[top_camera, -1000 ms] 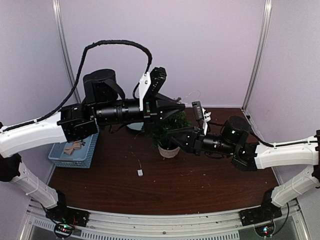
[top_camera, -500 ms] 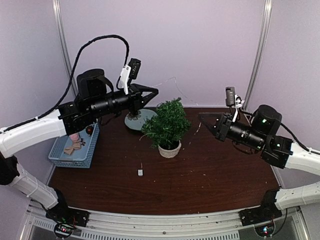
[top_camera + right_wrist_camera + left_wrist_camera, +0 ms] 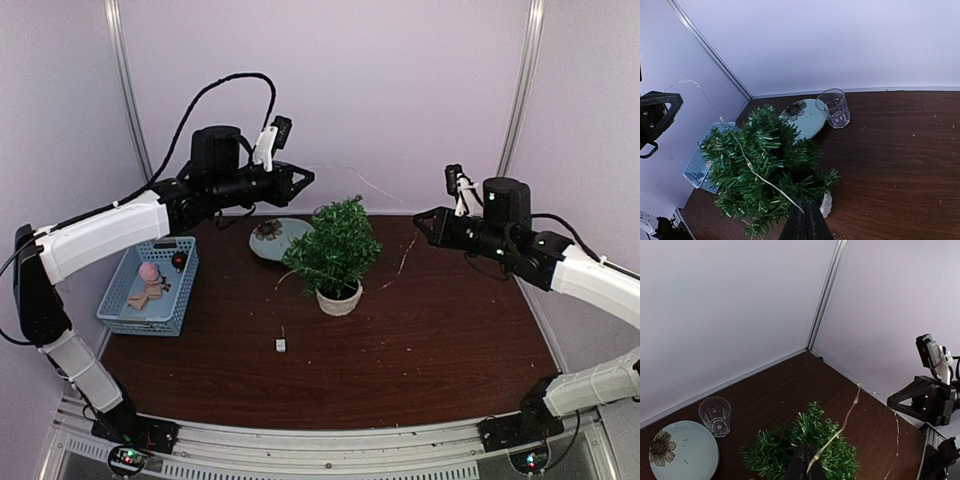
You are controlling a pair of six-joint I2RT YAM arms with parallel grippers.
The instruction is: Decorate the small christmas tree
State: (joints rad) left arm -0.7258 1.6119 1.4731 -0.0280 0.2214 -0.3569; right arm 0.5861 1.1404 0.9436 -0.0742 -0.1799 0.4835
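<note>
The left gripper at eleven o'clock of the small christmas tree, the right gripper at two — both pinch a faint wire.

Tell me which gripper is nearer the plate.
Left. The left gripper hangs raised near the plate, left of the tree; the right gripper is across the tree, toward the right wall. Both pinch the wire.
</note>
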